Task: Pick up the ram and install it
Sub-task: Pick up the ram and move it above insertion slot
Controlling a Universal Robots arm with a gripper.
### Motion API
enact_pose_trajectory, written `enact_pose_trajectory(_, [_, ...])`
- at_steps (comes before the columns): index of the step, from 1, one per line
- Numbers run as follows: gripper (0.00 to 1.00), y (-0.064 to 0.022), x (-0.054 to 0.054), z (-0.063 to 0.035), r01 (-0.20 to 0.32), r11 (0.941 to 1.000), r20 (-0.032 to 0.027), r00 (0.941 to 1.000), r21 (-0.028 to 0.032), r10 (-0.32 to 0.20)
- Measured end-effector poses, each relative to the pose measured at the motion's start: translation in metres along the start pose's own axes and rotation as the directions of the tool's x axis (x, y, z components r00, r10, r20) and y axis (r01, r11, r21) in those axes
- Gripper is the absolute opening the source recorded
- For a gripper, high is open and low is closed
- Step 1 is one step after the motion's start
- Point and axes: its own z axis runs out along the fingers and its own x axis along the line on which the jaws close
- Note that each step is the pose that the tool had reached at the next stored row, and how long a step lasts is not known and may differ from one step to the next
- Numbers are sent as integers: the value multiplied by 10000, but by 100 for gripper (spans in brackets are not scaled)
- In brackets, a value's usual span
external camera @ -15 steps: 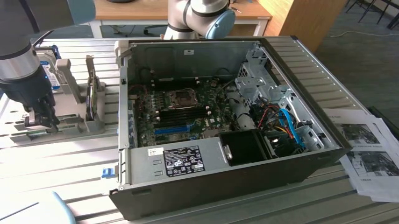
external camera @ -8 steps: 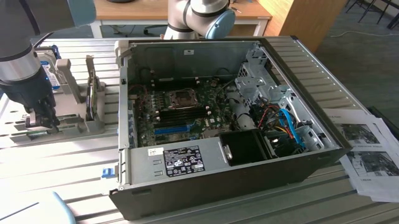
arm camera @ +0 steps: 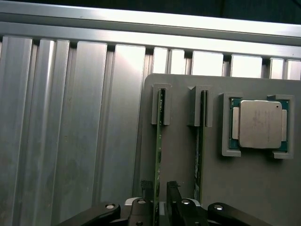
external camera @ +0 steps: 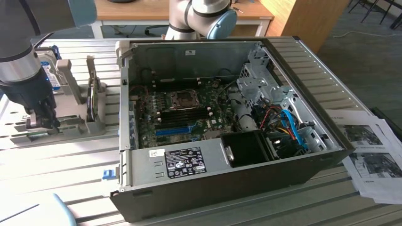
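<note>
Two ram sticks stand on edge in slots of a grey holder point(arm camera: 178, 155). One ram point(arm camera: 160, 141) runs between my fingertips; the other ram point(arm camera: 201, 141) stands one slot over. My gripper point(arm camera: 159, 187) straddles the first stick, a dark finger point(arm camera: 173, 189) on each side and a narrow gap left to the board, so it is open. In the exterior view my gripper point(external camera: 39, 121) points down at the grey holder point(external camera: 72, 126) on the exterior view's left, beside the open computer case point(external camera: 213, 188).
A square silvery processor point(arm camera: 260, 123) lies in a pocket of the holder beside the sticks. Inside the case lie the motherboard's black memory slots point(external camera: 185, 114), a blue slot point(external camera: 172, 130) and bundled cables point(external camera: 285, 125). Printed sheets point(external camera: 370, 150) lie at the exterior view's right.
</note>
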Motion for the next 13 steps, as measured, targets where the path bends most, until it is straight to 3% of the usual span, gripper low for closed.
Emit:
enact_pose_trajectory(1, [27, 0, 0, 0, 0, 10000, 0, 10000, 0, 0])
enact_pose_trajectory(2, [20, 0, 0, 0, 1, 10000, 0, 10000, 0, -1])
enact_pose_trajectory(13, [20, 0, 0, -5, 0, 10000, 1, 10000, 0, 0])
